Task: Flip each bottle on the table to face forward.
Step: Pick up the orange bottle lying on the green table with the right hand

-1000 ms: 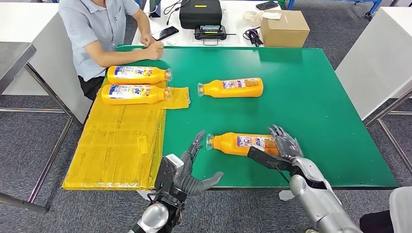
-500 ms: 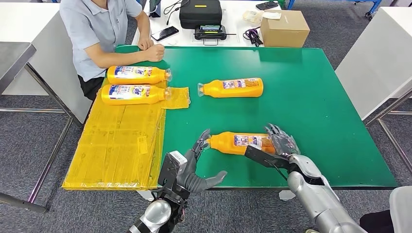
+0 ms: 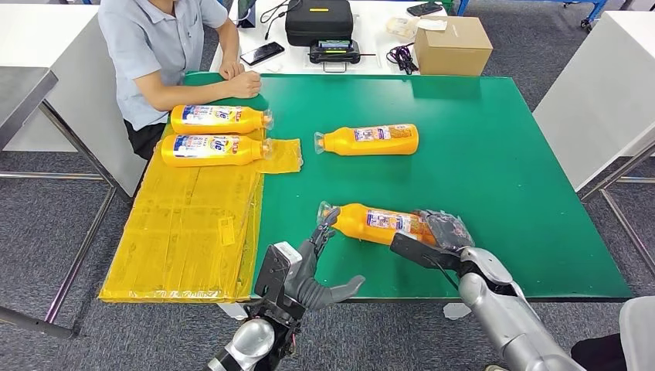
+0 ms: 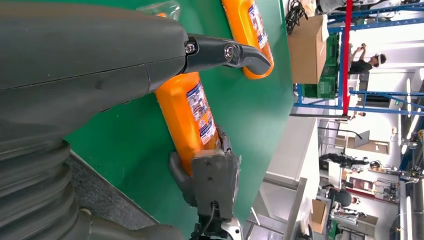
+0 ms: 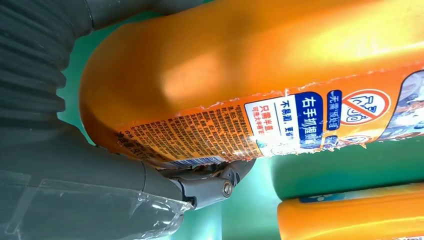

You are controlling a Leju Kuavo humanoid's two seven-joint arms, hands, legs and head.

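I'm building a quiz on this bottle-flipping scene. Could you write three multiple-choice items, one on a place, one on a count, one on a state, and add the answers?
1. Where do the two bottles nearest the person lie?
A. On the yellow sheet
B. On the cardboard box
C. On the floor

2. How many orange bottles are on the table?
A. Two
B. Four
C. Six

3. What is the right hand doing?
A. Hanging free beside the table
B. Gripping the base end of the near bottle
C. Holding a phone

Answers:
1. A: both bottles rest on the yellow sheet.
2. B: those two, a middle bottle and the near bottle lie on the green table.
3. B: the right hand wraps that bottle's base, while the left hand sits by its cap.
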